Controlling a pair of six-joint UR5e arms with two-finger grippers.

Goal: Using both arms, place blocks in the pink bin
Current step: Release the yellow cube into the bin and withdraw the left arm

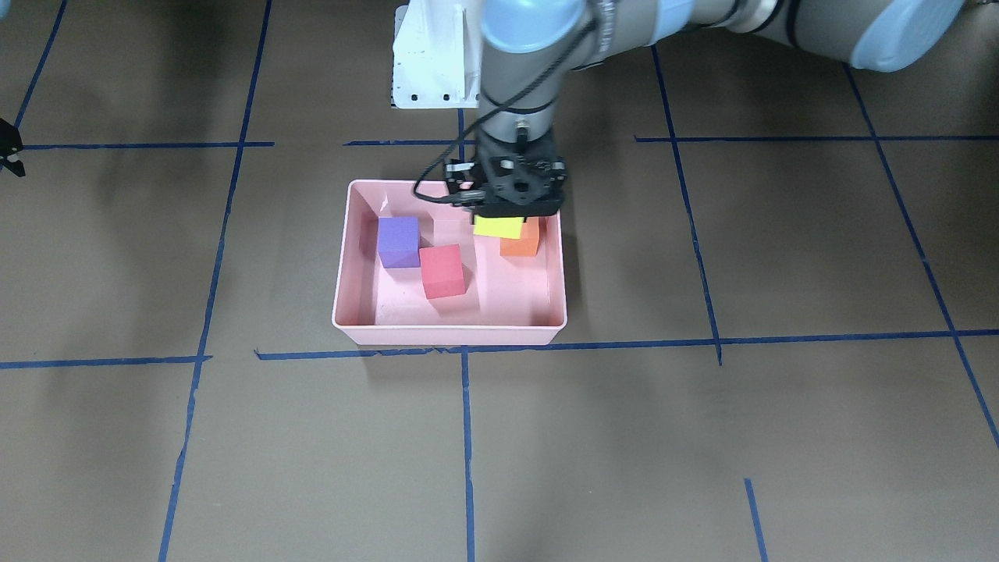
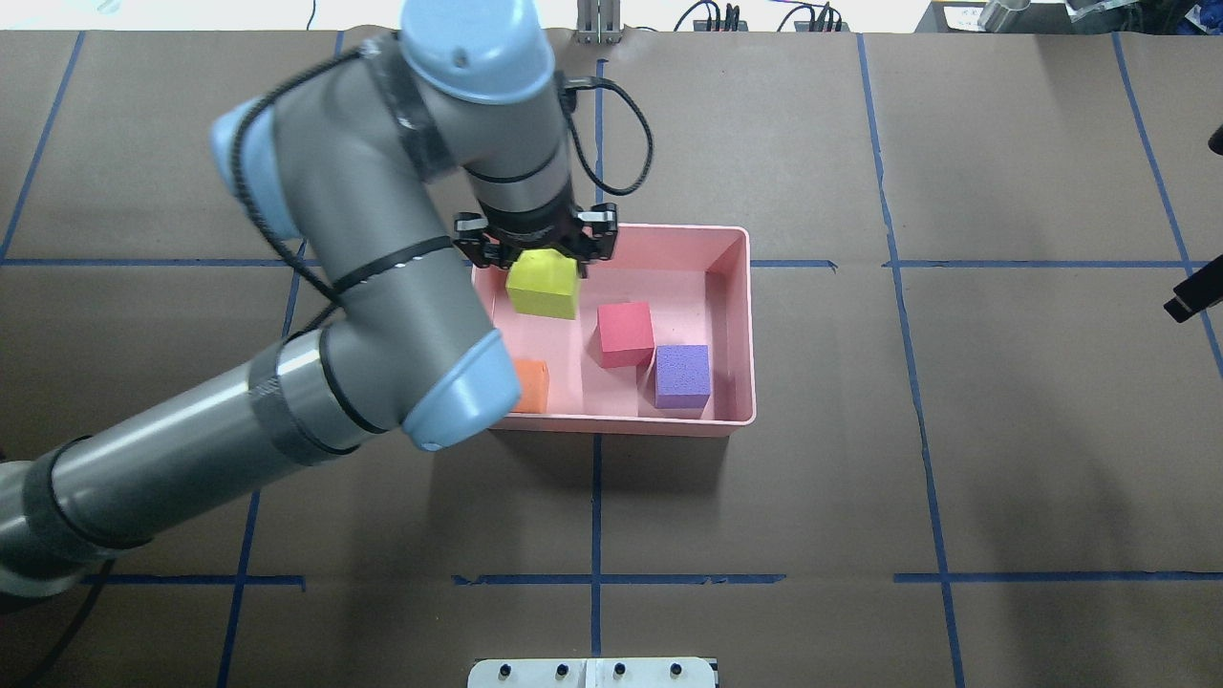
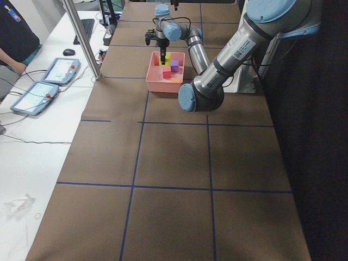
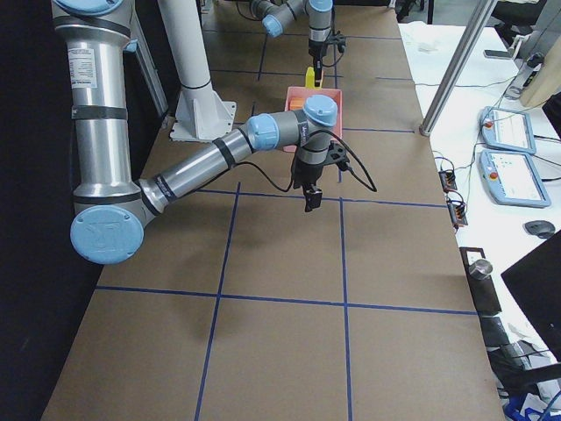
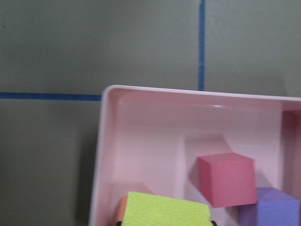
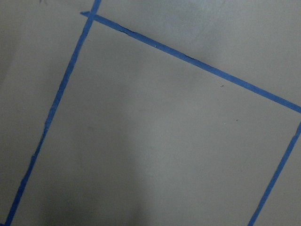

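The pink bin [image 1: 449, 334] sits mid-table. In it lie the purple block [image 1: 399, 241], the red-pink block [image 1: 442, 271] and the orange block [image 1: 521, 243]. My left gripper [image 1: 503, 212] is opening and letting go of the yellow block [image 1: 498, 227] well above the bin's floor, at the end towards the robot's left. In the overhead view the yellow block [image 2: 543, 287] is just under the left gripper [image 2: 541, 260], above the bin [image 2: 621, 425]. My right gripper [image 4: 310, 195] hovers over bare table far from the bin. Only its edge shows in the overhead view [image 2: 1190, 298], so I cannot tell its state.
The white pedestal [image 1: 433, 62] stands just behind the bin on the robot's side. Brown table paper with blue tape lines [image 1: 466, 437] surrounds the bin. The left forearm [image 2: 287, 411] covers the bin's near left corner in the overhead view.
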